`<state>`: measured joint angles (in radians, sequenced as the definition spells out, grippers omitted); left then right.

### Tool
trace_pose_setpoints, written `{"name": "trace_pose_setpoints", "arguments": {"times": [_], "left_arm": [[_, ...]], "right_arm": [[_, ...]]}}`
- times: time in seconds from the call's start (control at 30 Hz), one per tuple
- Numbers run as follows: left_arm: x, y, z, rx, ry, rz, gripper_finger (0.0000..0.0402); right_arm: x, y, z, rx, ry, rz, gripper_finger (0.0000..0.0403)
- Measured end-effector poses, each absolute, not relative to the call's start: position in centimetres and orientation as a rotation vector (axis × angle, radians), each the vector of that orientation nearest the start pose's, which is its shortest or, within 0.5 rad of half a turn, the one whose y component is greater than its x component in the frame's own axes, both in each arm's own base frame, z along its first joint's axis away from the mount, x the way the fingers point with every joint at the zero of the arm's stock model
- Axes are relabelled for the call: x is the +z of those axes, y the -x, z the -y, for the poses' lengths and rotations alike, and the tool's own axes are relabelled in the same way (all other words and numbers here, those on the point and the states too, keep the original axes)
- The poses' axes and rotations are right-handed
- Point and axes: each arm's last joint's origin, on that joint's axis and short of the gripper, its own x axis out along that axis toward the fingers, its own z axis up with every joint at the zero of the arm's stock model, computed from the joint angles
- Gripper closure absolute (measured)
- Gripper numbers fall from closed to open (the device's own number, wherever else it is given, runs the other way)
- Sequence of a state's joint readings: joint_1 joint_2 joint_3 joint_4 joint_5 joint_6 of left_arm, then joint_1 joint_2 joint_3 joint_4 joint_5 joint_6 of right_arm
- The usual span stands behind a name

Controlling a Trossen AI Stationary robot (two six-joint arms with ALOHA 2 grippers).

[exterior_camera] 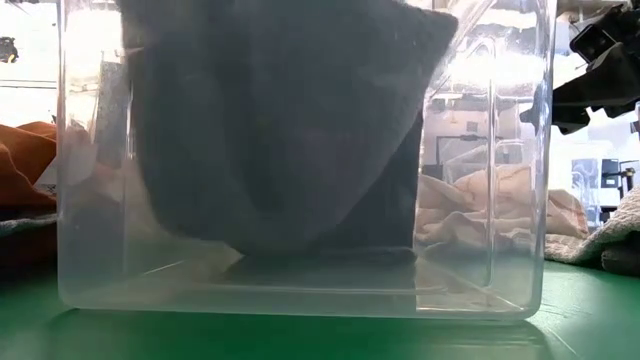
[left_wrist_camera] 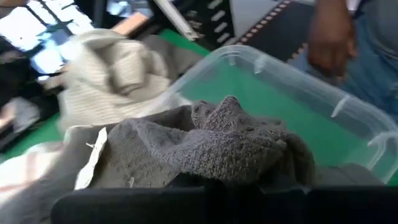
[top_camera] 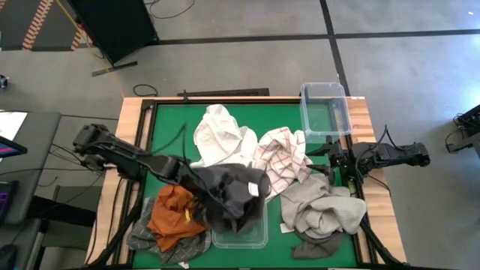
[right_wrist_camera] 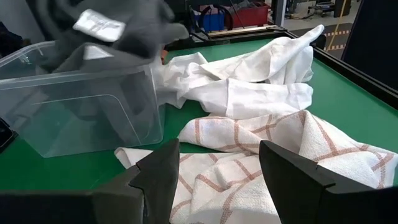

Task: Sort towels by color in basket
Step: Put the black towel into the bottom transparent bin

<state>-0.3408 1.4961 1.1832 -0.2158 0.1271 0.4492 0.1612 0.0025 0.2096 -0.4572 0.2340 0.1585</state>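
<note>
My left gripper [top_camera: 199, 178] is over the table's near middle, shut on a dark grey towel [top_camera: 234, 193] that hangs into a clear bin [top_camera: 244, 236]. In the low view the towel [exterior_camera: 280, 130] fills the bin [exterior_camera: 500, 200] almost to its floor. My right gripper [right_wrist_camera: 217, 155] is open near the table's right edge, just above the white towel with red checks [right_wrist_camera: 249, 168], touching nothing. A white towel [top_camera: 217, 135] lies spread behind it. A rust orange towel [top_camera: 172, 214] lies on a heathered grey one [top_camera: 142, 236]. A beige-grey towel [top_camera: 322, 206] lies at near right. My left gripper holds the dark grey towel by a bunched part at its top [left_wrist_camera: 230, 143], several folds gathered together. The cloth itself hides the fingers. The towel hangs below the gripper, inside the bin, its lower end [exterior_camera: 290, 245] close to the bin's floor; whether it touches I cannot tell.
A second clear bin [top_camera: 325, 109] stands at the table's far right corner. Another dark cloth [top_camera: 319, 244] peeks out under the beige-grey towel. A person's hand [left_wrist_camera: 329, 31] shows beyond the table. Bare green mat [top_camera: 169, 124] lies at far left.
</note>
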Motion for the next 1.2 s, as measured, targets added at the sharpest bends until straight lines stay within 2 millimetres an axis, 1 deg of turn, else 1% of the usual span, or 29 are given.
{"name": "trace_pose_setpoints", "arguments": {"times": [0.13,0.3,0.5,0.63,0.67,0.77,0.9,1.1,1.2], "left_arm": [[28.4,-33.3,13.4,-0.642,-0.487,-0.466,0.0389],[26.5,-35.3,14.6,-0.689,-0.497,-0.563,0.0389],[24.1,-37.5,14.3,-0.695,-0.482,-0.690,0.0380],[22.5,-38.3,13.8,-0.735,-0.425,-0.762,0.0377],[22.4,-38.3,13.7,-0.740,-0.416,-0.772,0.0376],[22.4,-38.4,13.5,-0.732,-0.412,-0.780,0.0361],[22.9,-38.1,13.4,-0.724,-0.412,-0.774,0.0315],[25.2,-37.1,13.4,-0.727,-0.416,-0.729,0.0222],[26.8,-36.2,13.3,-0.727,-0.412,-0.698,0.0189]], "right_arm": [[19.0,-7.6,-0.6,-0.091,-0.108,-0.239,0.0154],[19.0,-7.6,-0.6,-0.092,-0.108,-0.239,0.0154],[19.0,-7.6,-0.6,-0.091,-0.108,-0.238,0.0154],[19.0,-7.6,-0.6,-0.092,-0.108,-0.239,0.0154],[19.0,-7.6,-0.6,-0.091,-0.108,-0.239,0.0154],[19.0,-7.6,-0.6,-0.092,-0.108,-0.239,0.0154],[19.0,-7.6,-0.6,-0.091,-0.108,-0.239,0.0154],[19.0,-7.6,-0.6,-0.091,-0.108,-0.239,0.0154],[19.0,-7.6,-0.6,-0.092,-0.108,-0.239,0.0154]]}}
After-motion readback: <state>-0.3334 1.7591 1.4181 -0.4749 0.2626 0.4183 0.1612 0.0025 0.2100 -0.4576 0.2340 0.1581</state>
